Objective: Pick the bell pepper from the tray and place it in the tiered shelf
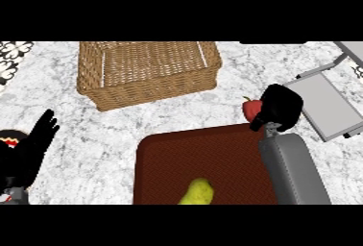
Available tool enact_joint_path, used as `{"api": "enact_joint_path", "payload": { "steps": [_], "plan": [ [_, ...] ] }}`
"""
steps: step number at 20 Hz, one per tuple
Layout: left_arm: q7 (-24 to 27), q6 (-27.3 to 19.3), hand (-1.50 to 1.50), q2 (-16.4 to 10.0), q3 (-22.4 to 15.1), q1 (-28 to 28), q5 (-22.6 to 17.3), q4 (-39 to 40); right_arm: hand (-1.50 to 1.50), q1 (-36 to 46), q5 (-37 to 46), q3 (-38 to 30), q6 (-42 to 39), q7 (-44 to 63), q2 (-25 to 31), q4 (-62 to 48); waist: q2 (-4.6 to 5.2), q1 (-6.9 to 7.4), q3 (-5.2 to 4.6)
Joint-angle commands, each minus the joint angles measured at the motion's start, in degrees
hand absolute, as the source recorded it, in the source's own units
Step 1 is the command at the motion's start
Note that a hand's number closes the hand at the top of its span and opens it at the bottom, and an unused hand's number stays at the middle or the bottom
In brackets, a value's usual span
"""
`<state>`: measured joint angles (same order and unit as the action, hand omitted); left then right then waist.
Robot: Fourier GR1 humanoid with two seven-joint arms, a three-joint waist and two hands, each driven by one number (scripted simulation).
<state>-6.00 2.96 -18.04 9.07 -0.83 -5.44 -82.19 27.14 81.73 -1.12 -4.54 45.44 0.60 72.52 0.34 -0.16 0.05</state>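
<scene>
A red bell pepper with a green stem shows just past the far right corner of the dark red tray, mostly hidden by my right hand, whose fingers curl round it. The pepper is off the tray, above the marble counter. The grey tiered shelf stands directly right of that hand, its flat tier close to the knuckles. My left hand rests open at the left edge, fingers pointing up.
A wicker basket stands at the back centre-left. A yellow-green fruit lies on the tray's near edge. Patterned tiles show at the far left corner.
</scene>
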Motion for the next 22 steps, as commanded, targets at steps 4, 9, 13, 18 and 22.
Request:
{"api": "enact_joint_path", "payload": {
  "steps": [4, 9, 13, 18, 22],
  "plan": [
    [-1.67, 2.22, 0.00, -2.46, 1.79, 0.31, -1.53, -1.34, 1.50, 12.18, -1.83, -10.11, -3.88, 14.61, 0.83, 3.06, -0.54, 0.38, -0.06],
    [-1.32, -0.52, 0.00, 0.91, -0.62, -0.10, 1.33, -0.81, 1.50, 16.79, -2.42, -11.51, -2.53, 18.54, -0.41, 8.55, -0.57, 0.09, -0.06],
    [-0.59, 2.00, 0.00, -1.05, 2.19, -0.27, -1.33, 0.98, 1.50, 20.58, -4.26, -11.47, -4.73, 23.12, -0.56, 17.69, -0.94, -0.33, -0.10],
    [-0.55, 1.22, 0.00, -0.67, 1.72, 0.86, 0.47, 1.84, 1.50, 18.83, -0.77, -4.93, -2.29, 27.51, -0.58, 23.82, -0.56, 0.17, -0.08],
    [-3.65, 0.98, 0.00, -0.66, 1.44, 1.10, 0.20, -1.51, 1.50, 25.43, 0.66, -10.18, -12.80, 25.03, 1.98, 28.21, -0.67, -0.14, -0.06]
  ]
}}
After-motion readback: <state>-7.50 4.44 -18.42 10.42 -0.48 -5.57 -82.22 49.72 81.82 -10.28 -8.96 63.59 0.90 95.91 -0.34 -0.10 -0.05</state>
